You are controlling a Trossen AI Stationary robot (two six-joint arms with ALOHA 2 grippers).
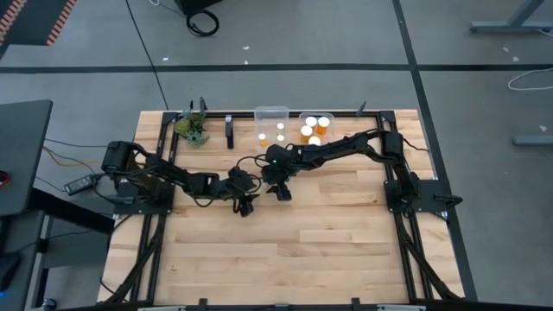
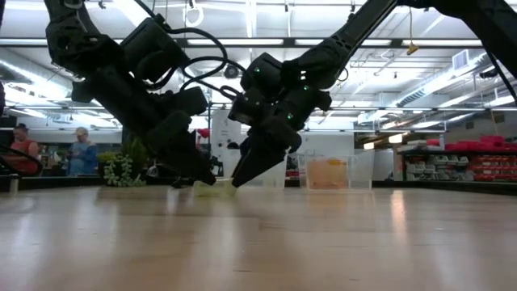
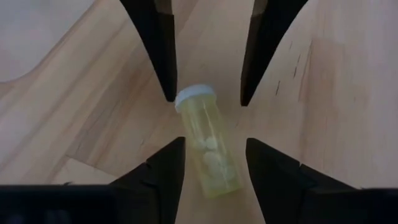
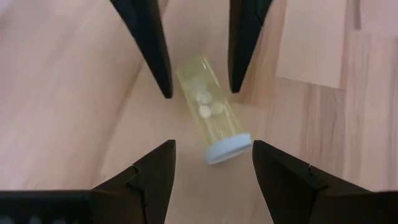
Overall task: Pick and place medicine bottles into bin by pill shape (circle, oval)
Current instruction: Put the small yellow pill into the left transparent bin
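A: Where is the bottle right now?

B: A pill bottle lies on its side on the wooden table, directly under both grippers. The left gripper has its fingers spread on either side of it with a gap showing, so it grips nothing. The right gripper is spread too, straddling the same bottle from the opposite end.

A: How would it handle?

B: I'd judge it light, stiff plastic, smooth and round, so likely to roll or squirt out. Pinch across the middle of the body, clear of the white cap.

A: What do the views add?

B: The right wrist view shows small round-looking tablets inside. The left wrist view shows chunkier pieces, shape unclear. The high view shows 2 clear bins beyond the grippers, with white-capped bottles in them. In the low view the bottle is barely visible.
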